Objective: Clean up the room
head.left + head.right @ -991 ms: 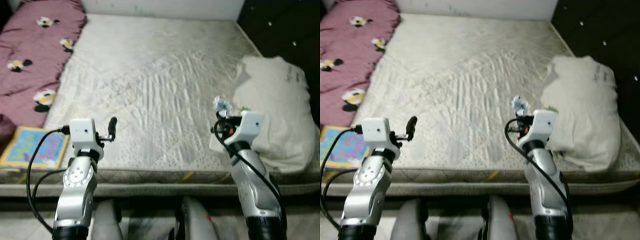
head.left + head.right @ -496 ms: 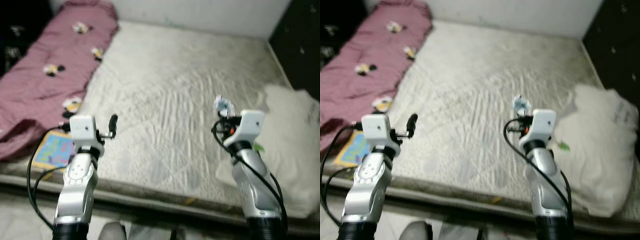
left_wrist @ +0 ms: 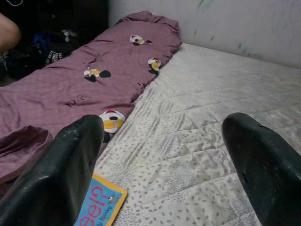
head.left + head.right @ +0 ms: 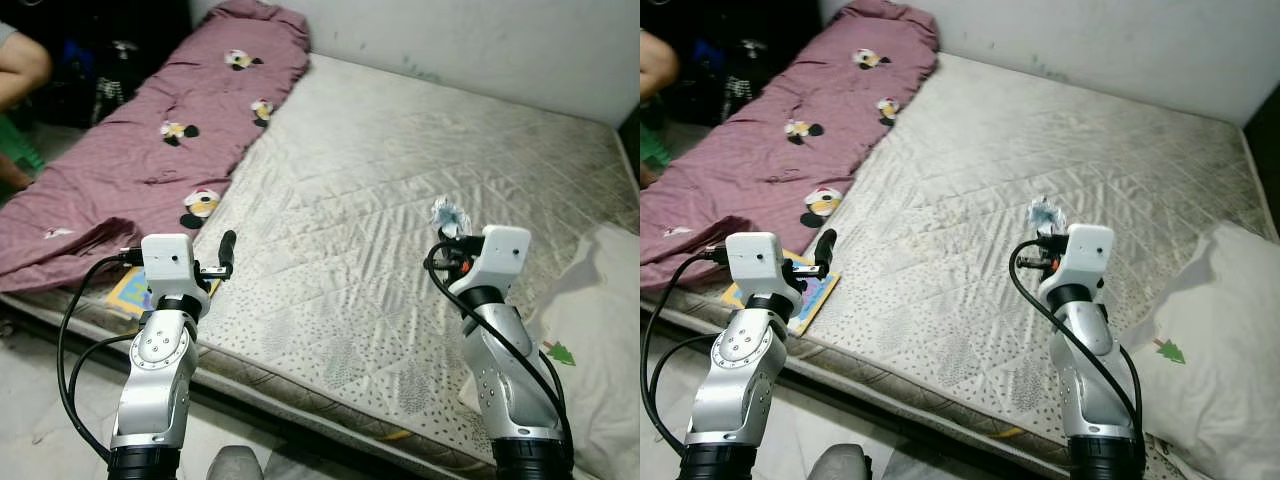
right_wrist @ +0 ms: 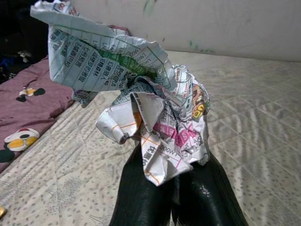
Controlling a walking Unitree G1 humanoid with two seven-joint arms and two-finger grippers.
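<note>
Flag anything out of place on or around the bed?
The colourful book lies at the mattress edge, beside the maroon blanket, which is bunched at its near end. The white pillow sits at the mattress corner. The right hand is shut on crumpled paper; the left hand is open.

A mattress (image 4: 400, 200) lay ahead, reaching to the far wall (image 4: 520, 40). A blanket (image 4: 150, 170) lay along its left side. A book (image 4: 805, 290) lay at the near left edge, beside the blanket. A pillow (image 4: 1210, 350) lay at the near right. Above the mattress, the left gripper (image 4: 226, 252) was left, the right gripper (image 4: 447, 235) with paper (image 5: 141, 113) was right.
</note>
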